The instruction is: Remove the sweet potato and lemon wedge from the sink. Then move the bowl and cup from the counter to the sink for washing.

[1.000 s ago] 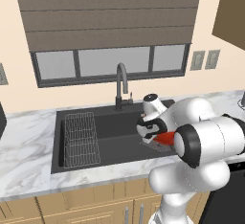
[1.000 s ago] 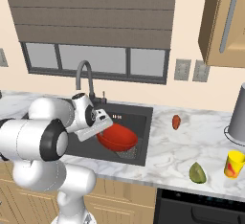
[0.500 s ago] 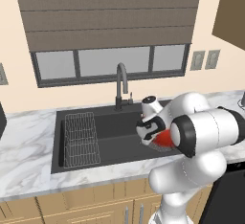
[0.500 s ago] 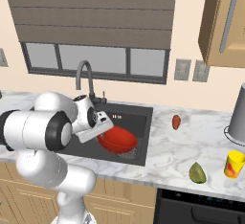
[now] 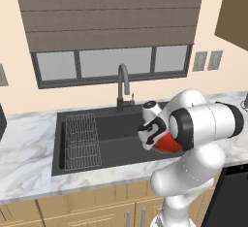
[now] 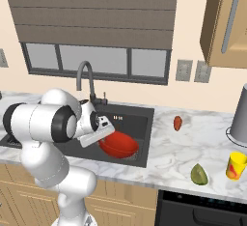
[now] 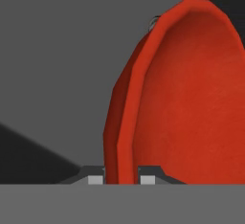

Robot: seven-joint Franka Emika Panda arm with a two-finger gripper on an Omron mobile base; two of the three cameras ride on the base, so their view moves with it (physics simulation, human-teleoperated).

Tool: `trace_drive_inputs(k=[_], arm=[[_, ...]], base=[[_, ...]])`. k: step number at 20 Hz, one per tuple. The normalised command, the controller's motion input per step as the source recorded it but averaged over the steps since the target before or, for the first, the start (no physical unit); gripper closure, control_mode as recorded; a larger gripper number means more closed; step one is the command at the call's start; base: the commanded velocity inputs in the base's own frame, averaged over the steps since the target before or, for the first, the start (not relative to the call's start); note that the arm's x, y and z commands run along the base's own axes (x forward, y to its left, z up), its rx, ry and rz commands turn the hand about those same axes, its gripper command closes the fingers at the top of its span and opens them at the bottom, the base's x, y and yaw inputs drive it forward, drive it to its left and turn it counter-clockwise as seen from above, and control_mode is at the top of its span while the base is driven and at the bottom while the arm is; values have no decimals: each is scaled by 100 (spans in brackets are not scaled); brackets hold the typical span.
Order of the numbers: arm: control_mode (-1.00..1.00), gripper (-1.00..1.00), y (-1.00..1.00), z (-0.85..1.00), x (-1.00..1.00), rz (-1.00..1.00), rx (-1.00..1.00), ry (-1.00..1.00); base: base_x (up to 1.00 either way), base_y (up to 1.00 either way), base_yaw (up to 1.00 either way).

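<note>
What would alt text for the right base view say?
A white robot arm's gripper holds a red bowl by its rim, low in a dark sink. On the marble counter to the right lie a sweet potato, lemon wedge and yellow cup.

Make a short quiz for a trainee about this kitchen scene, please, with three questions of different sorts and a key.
1. True or false: the pincer is clamped on the rim of the wide glossy red bowl.
2. Where is the small orange-red oval sweet potato? A in the dark-grey sink; B on the marble counter.
3. Fill in: the yellow cup with an orange band stands beside the yellow-green ___ wedge.

Key: 1 true; 2 B; 3 lemon.
</note>
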Motion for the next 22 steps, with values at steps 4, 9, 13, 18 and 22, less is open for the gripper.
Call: trace_drive_inputs(k=[4, 9, 13, 18, 22], arm=[[-100, 100, 1, -19, 3, 0, 0, 3], [-100, 100, 1, -16, 4, 0, 0, 1], [-100, 100, 0, -16, 4, 0, 0, 0], [-100, 100, 0, -17, 4, 0, 0, 1], [-100, 100, 2, -19, 4, 0, 0, 0]], base=[[0, 0, 0], [0, 0, 0], [0, 0, 0], [0, 0, 0], [0, 0, 0]])
